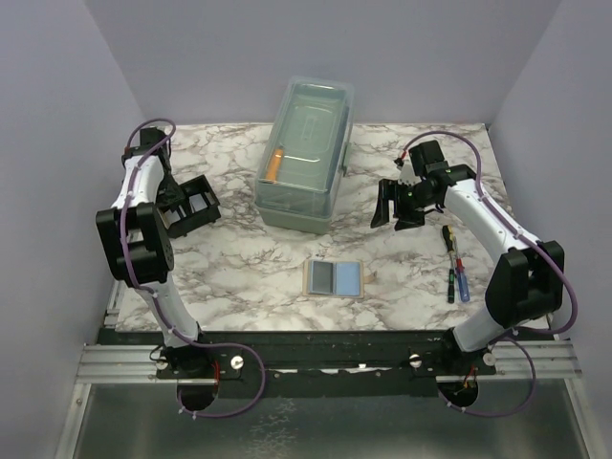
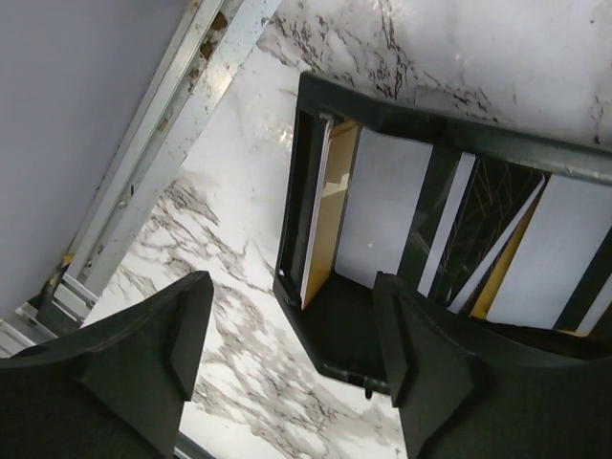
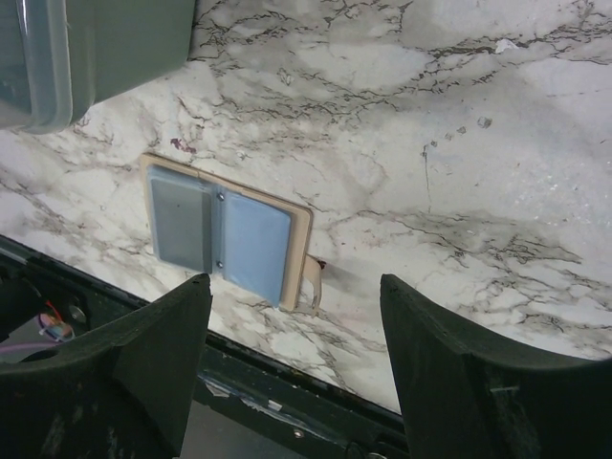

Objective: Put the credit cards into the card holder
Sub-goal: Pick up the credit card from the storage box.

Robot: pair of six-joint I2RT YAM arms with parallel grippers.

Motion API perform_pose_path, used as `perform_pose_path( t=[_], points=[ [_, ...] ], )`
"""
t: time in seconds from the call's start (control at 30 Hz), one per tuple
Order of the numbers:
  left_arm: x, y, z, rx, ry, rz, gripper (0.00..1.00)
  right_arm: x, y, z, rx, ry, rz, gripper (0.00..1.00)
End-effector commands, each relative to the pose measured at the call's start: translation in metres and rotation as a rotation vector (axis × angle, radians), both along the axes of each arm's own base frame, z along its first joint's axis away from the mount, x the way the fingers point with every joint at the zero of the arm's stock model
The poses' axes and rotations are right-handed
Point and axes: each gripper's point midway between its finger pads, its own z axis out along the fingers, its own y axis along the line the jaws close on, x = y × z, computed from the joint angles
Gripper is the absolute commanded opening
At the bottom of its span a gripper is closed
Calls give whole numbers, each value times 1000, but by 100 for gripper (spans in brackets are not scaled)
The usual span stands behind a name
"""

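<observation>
The open tan card holder, with a dark grey and a light blue side, lies flat at the table's front centre. In the right wrist view the card (image 3: pixel 182 225) holder lies ahead and to the left of my open, empty right gripper (image 3: pixel 294 287). That gripper (image 1: pixel 387 206) hangs at mid-right. The black box of cards stands at the left. My left gripper (image 1: pixel 172 206) is open and empty just beside it. In the left wrist view the black box (image 2: pixel 430 182) holds white and yellow cards between its dividers, and my left gripper (image 2: pixel 290 287) is at its near corner.
A large clear lidded box (image 1: pixel 304 153) stands at the back centre, with an orange item inside; its corner shows in the right wrist view (image 3: pixel 96 48). Screwdrivers (image 1: pixel 454 263) lie at the right. A metal rail (image 2: pixel 163 143) runs along the table's left edge.
</observation>
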Motion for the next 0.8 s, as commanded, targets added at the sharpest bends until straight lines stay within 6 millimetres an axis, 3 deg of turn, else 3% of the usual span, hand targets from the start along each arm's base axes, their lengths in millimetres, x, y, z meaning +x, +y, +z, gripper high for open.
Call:
perform_pose_path(
  t=[0.0,0.3,0.47,0.77],
  points=[
    [4,14,-8,7,54,-31,70,-3,-1,3,16,21,8,75],
    [17,21,-27,-1,93,-75,63,-1,0,3,28,24,8,75],
    [13,21,-43,-29,133,-82,61,-1,1,3,38,27,8,75],
    [4,23,-32,-18,135,-83,53,0,3,1,46,33,8,74]
  ],
)
